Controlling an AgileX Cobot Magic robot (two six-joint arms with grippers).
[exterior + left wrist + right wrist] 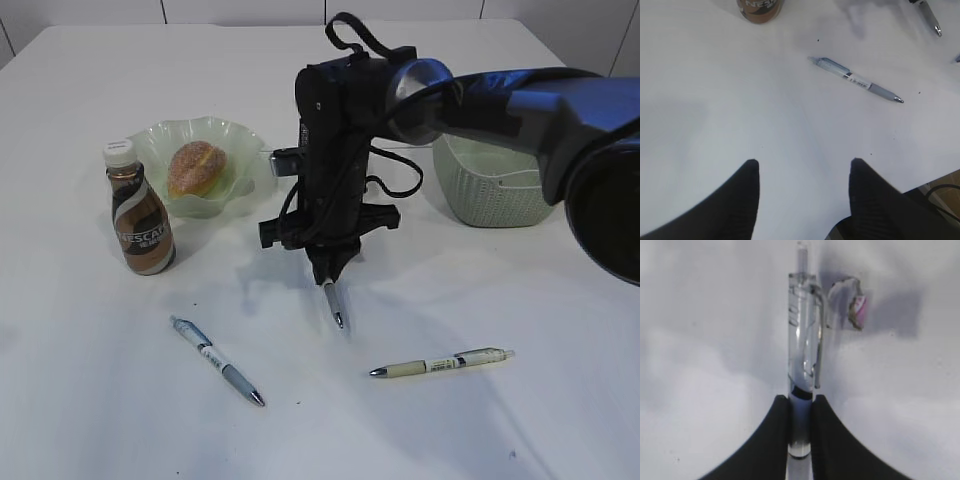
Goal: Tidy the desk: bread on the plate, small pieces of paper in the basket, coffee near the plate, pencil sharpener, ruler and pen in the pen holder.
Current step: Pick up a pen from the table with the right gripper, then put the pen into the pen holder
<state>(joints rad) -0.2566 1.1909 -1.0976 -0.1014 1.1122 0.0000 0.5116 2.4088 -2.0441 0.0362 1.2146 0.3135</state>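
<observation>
My right gripper (325,270) is shut on a clear-barrelled pen (333,303) and holds it roughly level just above the table's middle. The right wrist view shows the jaws (801,407) clamped on this pen (804,350). A blue pen (216,359) and a green pen (440,362) lie on the table in front. The bread (196,167) sits on the green plate (240,140), with the coffee bottle (140,210) beside it. My left gripper (804,167) is open and empty over bare table, near the blue pen (857,80). Pen holder, ruler and sharpener are out of view.
A pale green basket (490,185) stands at the right, behind my right arm. A small white and pink scrap (850,302) lies on the table beyond the held pen. The coffee bottle's base (760,7) shows at the top of the left wrist view.
</observation>
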